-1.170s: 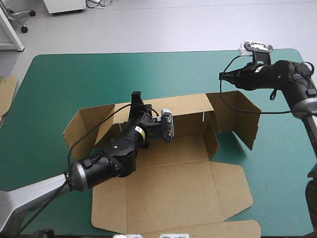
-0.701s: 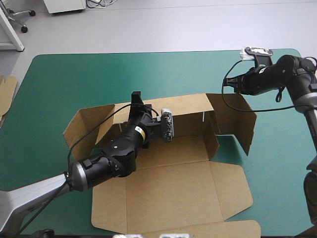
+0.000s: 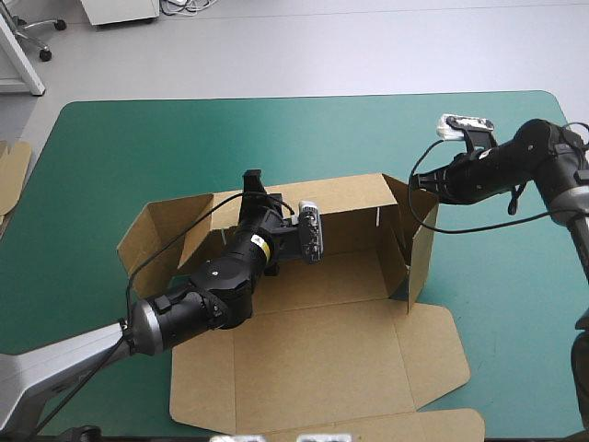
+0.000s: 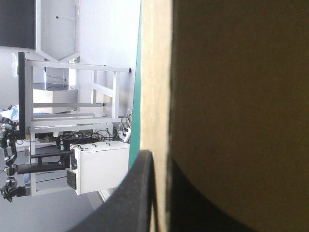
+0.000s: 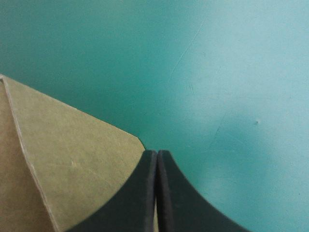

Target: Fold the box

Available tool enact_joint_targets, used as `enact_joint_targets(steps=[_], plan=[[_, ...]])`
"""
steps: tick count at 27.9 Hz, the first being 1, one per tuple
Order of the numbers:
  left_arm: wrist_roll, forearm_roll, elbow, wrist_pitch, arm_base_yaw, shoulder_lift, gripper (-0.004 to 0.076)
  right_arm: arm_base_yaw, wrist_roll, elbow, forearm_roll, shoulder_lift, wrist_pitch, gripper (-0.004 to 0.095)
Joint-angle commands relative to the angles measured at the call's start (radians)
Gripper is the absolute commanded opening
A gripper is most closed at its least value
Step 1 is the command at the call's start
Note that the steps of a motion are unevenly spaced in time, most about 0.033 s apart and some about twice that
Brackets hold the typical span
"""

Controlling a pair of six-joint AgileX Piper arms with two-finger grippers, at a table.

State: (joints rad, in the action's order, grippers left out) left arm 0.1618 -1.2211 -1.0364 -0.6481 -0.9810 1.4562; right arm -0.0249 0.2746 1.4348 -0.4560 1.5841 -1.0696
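The brown box (image 3: 313,359) lies in the middle of the teal-green table, its back wall (image 3: 345,207) raised and its lid flat toward the near edge. My left gripper (image 3: 253,178) is shut on the top edge of the back wall; in the left wrist view the board's edge (image 4: 157,96) runs between the black fingers (image 4: 140,193). My right gripper (image 3: 416,182) is shut and empty, its tip against the outer face of the right side flap (image 3: 421,249), which stands nearly upright. The right wrist view shows that gripper (image 5: 157,153) at the flap's corner (image 5: 82,159).
The left side flap (image 3: 152,235) leans outward from the box. A piece of more brown board (image 3: 11,170) shows at the table's left edge. Bare teal-green cover (image 3: 276,138) stretches beyond the box and to its right.
My right gripper has moved down and toward the near edge, and the right side flap has swung from spread outward to nearly upright. The left arm has stayed still.
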Motion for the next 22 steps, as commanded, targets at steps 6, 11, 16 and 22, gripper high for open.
enact_joint_targets(steps=[6, 11, 16, 22], plan=[[0.037, 0.084, 0.0, 0.043, -0.014, -0.014, -0.0014, 0.01, 0.295, -0.21, -0.23, -0.168, 0.171, -0.0034], [0.059, 0.084, 0.0, 0.043, -0.014, -0.014, -0.0014, 0.01, 0.398, -0.292, -0.284, -0.207, 0.19, -0.0034], [0.057, 0.08, 0.0, 0.043, -0.014, -0.014, -0.0014, 0.008, 0.459, -0.328, -0.297, -0.234, 0.177, -0.0034], [0.057, 0.08, 0.0, 0.043, -0.014, -0.014, -0.0014, 0.002, 0.521, -0.33, -0.289, -0.278, 0.146, 0.0025]])
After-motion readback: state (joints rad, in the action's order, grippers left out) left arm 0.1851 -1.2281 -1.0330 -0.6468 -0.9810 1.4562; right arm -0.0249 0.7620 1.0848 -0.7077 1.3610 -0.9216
